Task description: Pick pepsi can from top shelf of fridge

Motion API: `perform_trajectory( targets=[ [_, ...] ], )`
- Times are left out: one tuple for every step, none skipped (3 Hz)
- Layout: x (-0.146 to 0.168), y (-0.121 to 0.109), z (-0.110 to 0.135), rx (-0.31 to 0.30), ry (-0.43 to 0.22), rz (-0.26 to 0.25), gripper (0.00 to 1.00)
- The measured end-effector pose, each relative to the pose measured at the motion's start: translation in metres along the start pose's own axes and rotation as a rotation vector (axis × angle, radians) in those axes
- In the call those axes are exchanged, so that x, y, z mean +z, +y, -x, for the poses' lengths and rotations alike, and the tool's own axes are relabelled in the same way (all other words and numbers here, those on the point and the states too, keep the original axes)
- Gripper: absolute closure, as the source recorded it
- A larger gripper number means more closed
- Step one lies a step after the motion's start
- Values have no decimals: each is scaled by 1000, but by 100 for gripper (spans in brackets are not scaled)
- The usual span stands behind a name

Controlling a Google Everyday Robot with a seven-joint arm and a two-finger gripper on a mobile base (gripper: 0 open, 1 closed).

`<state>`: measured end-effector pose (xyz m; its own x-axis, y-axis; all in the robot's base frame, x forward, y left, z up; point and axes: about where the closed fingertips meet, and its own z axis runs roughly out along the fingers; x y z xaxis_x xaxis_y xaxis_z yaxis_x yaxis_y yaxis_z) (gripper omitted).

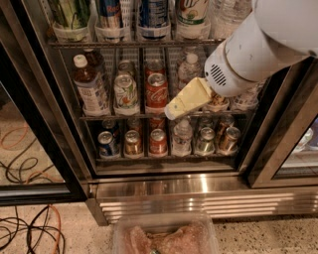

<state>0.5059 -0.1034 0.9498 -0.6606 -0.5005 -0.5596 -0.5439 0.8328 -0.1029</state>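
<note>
**The gripper (172, 112) at the fridge (198, 194)**

The gripper hangs by the middle rack (124, 117), well below the pepsi can (153, 13) in its white cup (153, 32) on the top shelf (130, 44). Open or closed, I cannot tell. Wires (21, 231) lie on the speckled floor (75, 219).

Here's the fridge (208, 191), a big display cooler with black frames and a ribbed steel base. Its wire racks (149, 117) carry cans and bottles (156, 92) in tidy rows, like shop or office-pantry stock. Speckled terrazzo floor (268, 238) below, with loose cables (30, 233) trailing at left, so more test space than store. The gripper (174, 110) hangs before the middle rack.
</note>
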Motion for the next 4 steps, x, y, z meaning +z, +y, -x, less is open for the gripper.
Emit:
perform_trajectory(
  targets=[
    [3, 2, 1, 133, -21, 26, 0],
    [2, 3, 2, 142, -22, 27, 0],
    [5, 10, 10, 146, -64, 40, 0],
    [19, 21, 36, 179, -124, 40, 0]
  ],
)
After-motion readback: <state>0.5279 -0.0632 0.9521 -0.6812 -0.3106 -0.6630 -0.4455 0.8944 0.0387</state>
